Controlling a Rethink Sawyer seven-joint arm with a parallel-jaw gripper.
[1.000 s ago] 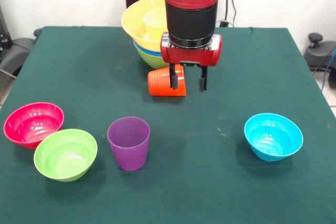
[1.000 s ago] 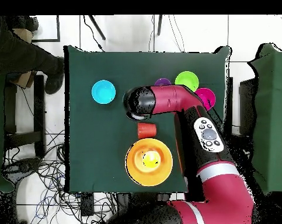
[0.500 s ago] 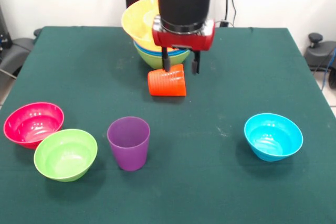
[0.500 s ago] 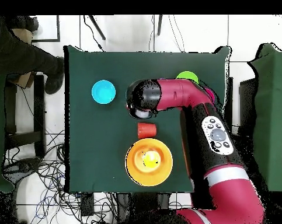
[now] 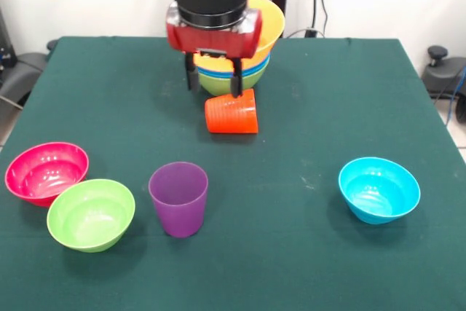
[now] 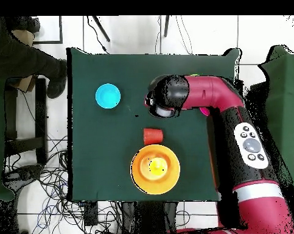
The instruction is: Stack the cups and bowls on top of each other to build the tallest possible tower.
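Note:
My gripper (image 5: 213,81) is open and empty, hanging just left of and above the ribbed orange-red cup (image 5: 231,112), which lies on its side; the cup also shows in the overhead view (image 6: 153,135). Right behind them stands the tower (image 5: 251,71): a green bowl lowest, blue rims above it, and the wide orange-yellow bowl (image 5: 268,21) on top. In the overhead view the yellow cup (image 6: 155,166) sits inside that bowl (image 6: 140,177). The purple cup (image 5: 178,198) stands upright at the front. The pink-red bowl (image 5: 46,171), small green bowl (image 5: 91,213) and light-blue bowl (image 5: 378,189) sit apart.
My arm (image 6: 198,97) hides the purple cup and most of the green and pink-red bowls in the overhead view. The light-blue bowl (image 6: 108,96) shows there. A person (image 6: 21,55) sits past the table's corner.
My gripper has risen higher and swung left in the front view, still open. The cup and the bowls have not moved.

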